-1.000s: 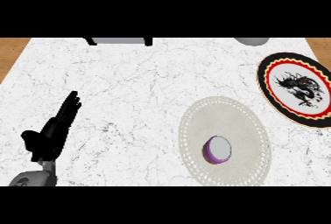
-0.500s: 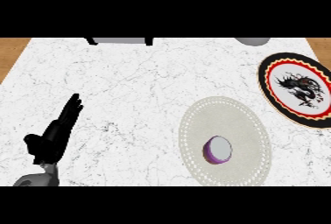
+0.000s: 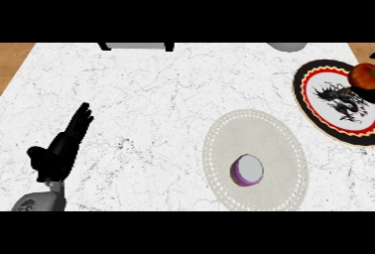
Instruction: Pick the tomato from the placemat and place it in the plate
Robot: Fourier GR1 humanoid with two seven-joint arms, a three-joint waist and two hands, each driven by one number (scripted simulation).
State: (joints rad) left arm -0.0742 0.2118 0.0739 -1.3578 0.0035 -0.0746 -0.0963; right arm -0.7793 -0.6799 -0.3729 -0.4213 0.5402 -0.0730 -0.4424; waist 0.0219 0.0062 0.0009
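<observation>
**A:** Anyone spot what changed from half a second back?

**B:** Yeah, the tomato (image 3: pixel 364 74). It wasn't anywhere in the shot before. Now it's at the far right edge, over the upper right part of the black-and-red rimmed plate (image 3: pixel 326 79). I can't say if it's sitting on the plate or just above it.

**A:** Is the right robot hand holding it?

**B:** Can't tell. There's a dark patch right under the tomato, cut off by the edge. It could be the hand or just the plate's black pattern.

**A:** And the left robot hand (image 3: pixel 57 154)?

**B:** Pretty much where it was, low on the left of the worktop (image 3: pixel 161 89). It's open, with the fingers straight and pointing up and a bit right, and it's holding nothing.

**A:** The placemat?

**B:** The lacy beige placemat (image 3: pixel 271 134) hasn't budged. It's just left of the plate, and the little purple-rimmed thing (image 3: pixel 247 169) is still on its lower half. The tomato is well apart from it.
</observation>
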